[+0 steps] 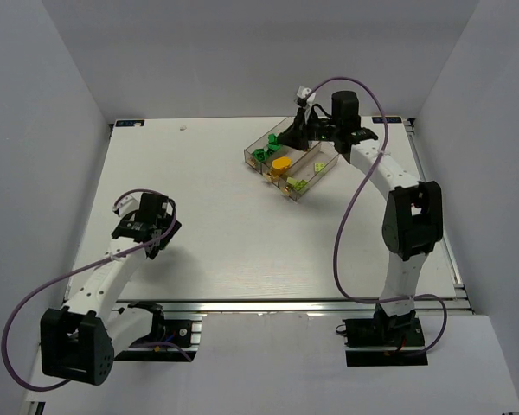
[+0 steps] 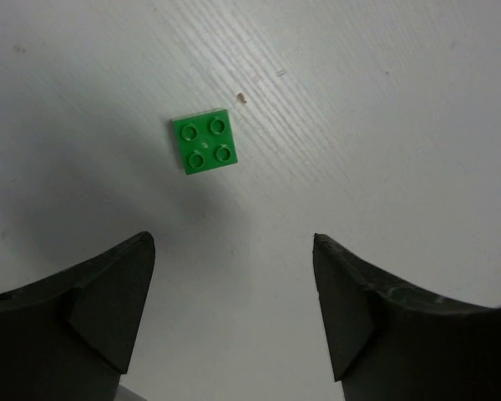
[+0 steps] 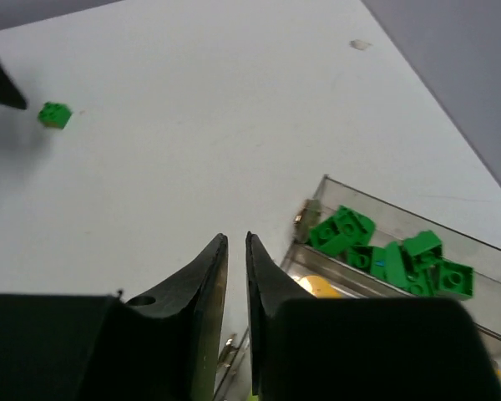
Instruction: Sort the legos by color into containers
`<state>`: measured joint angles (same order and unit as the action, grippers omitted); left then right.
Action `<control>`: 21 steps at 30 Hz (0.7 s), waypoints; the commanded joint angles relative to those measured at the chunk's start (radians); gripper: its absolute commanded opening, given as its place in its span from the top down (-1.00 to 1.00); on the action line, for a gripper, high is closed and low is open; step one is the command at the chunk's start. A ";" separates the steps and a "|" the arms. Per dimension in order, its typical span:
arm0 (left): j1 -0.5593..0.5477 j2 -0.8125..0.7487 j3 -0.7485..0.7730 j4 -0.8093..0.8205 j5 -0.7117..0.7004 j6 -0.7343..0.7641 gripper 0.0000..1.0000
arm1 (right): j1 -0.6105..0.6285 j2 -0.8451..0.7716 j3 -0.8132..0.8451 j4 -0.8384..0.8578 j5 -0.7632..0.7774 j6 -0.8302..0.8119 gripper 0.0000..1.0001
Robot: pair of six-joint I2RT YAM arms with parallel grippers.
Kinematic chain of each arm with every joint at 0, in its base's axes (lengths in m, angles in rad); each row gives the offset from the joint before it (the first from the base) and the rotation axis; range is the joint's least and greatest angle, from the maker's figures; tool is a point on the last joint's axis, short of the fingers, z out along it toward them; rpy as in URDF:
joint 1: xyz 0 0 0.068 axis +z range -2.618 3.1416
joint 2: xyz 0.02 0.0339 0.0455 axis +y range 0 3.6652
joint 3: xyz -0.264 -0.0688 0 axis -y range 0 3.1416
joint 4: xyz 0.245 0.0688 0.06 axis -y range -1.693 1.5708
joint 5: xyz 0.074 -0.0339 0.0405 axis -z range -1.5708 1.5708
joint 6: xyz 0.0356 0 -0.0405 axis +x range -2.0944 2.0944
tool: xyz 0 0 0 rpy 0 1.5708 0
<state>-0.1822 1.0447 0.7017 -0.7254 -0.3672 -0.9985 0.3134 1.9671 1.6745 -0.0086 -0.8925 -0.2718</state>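
Risk: the green brick (image 2: pixel 204 144) lies alone on the table (image 2: pixel 384 125), ahead of the left gripper (image 2: pixel 232 242) and nearer its left finger, not betw. the fingers. A straight drop would prob. miss it or clip a corner & skid it off across the smooth top. L jaws stand wide apart, holding & touching nothing; the right gripper (image 3: pixel 235 242) hangs by the tray (image 3: pixel 384 205), well apart from that brick, jaws all but together w/ nothing betw. them.
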 commanded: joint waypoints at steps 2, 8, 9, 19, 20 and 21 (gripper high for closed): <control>0.007 0.063 0.027 -0.069 -0.036 -0.054 -0.85 | 0.026 -0.086 -0.114 -0.050 -0.108 -0.060 0.50; 0.032 0.162 0.054 -0.010 -0.036 -0.006 -0.91 | 0.027 -0.137 -0.163 -0.091 -0.103 -0.086 0.41; 0.044 0.176 0.062 0.000 -0.036 0.001 -0.90 | 0.027 -0.140 -0.164 -0.091 -0.103 -0.086 0.40; 0.118 0.316 0.090 0.099 -0.010 0.083 -0.64 | 0.026 -0.166 -0.164 -0.096 -0.083 -0.083 0.37; 0.119 0.324 0.090 0.106 -0.009 0.084 -0.62 | 0.026 -0.166 -0.162 -0.096 -0.080 -0.083 0.36; 0.119 0.328 0.090 0.107 -0.009 0.084 -0.60 | 0.024 -0.166 -0.160 -0.096 -0.077 -0.083 0.36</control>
<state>-0.0715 1.3705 0.7624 -0.6548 -0.3771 -0.9363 0.3443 1.8530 1.5089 -0.1093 -0.9680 -0.3447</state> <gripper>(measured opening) 0.809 0.319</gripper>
